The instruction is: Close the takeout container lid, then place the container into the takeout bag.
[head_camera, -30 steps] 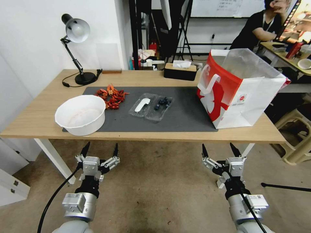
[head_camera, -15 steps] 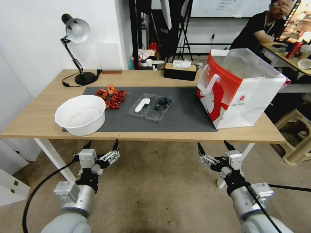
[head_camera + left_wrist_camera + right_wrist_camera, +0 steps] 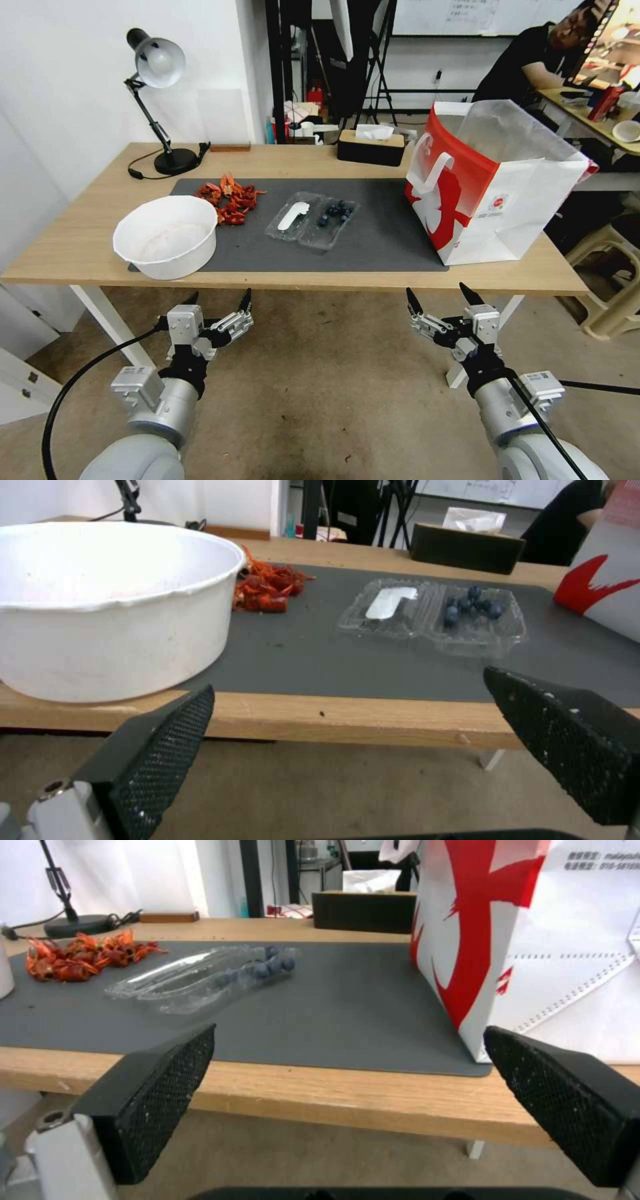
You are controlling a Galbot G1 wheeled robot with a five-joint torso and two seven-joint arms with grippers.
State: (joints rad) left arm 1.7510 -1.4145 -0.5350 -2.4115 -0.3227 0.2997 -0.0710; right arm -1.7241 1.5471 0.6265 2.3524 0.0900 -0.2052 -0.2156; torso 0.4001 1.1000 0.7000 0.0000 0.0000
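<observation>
Both grippers, left gripper [image 3: 220, 301] and right gripper [image 3: 437, 298], wide open, empty, below table [image 3: 80, 247] edge

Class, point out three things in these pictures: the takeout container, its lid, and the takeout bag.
takeout container [image 3: 331, 217]: head view, on the berry-filled half.
lid [image 3: 290, 217]: head view, on its white oblong piece.
takeout bag [image 3: 527, 207]: head view, on its white side panel.

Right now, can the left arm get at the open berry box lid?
Probably yes. The left tool hangs open below the table edge, in front of the bowl. The lid lies flat on the mat right of the bowl, nothing over it; the arm must rise first.
</observation>
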